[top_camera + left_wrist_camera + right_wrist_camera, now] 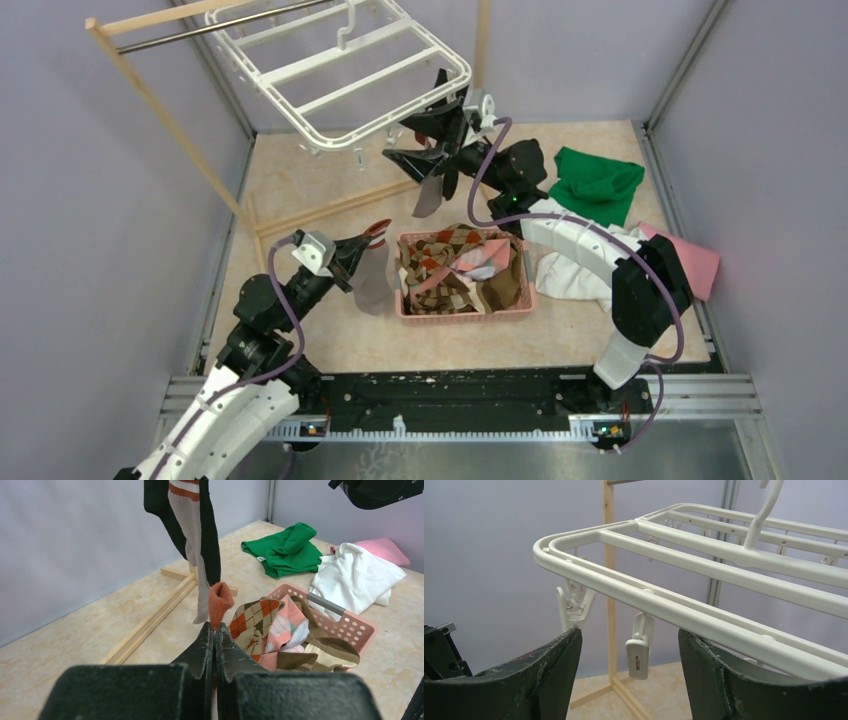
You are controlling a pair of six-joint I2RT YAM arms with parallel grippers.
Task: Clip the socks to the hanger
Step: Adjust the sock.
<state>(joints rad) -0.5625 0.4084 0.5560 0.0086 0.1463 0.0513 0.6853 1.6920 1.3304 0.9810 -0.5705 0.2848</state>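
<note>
The white hanger [340,70] hangs at the back from a metal bar. My right gripper [428,140] is open just under its near right corner. In the right wrist view the hanger's rim [704,615] runs above the spread jaws [629,632], and a dangling white clip [639,652] hangs between them, untouched. A grey-brown sock with a striped cuff [192,540] and a black sock [212,545] hang beside that gripper; the grey one also shows in the top view [430,195]. My left gripper [374,233] is shut on a grey-brown sock [372,282] with an orange tip [220,602], held left of the basket.
A pink basket [466,312] holds argyle, pink and brown socks [280,630]. Green [595,185], white [570,270] and pink [695,262] cloths lie at the right. The wooden rack's post [170,120] and foot [330,208] stand at the left and back.
</note>
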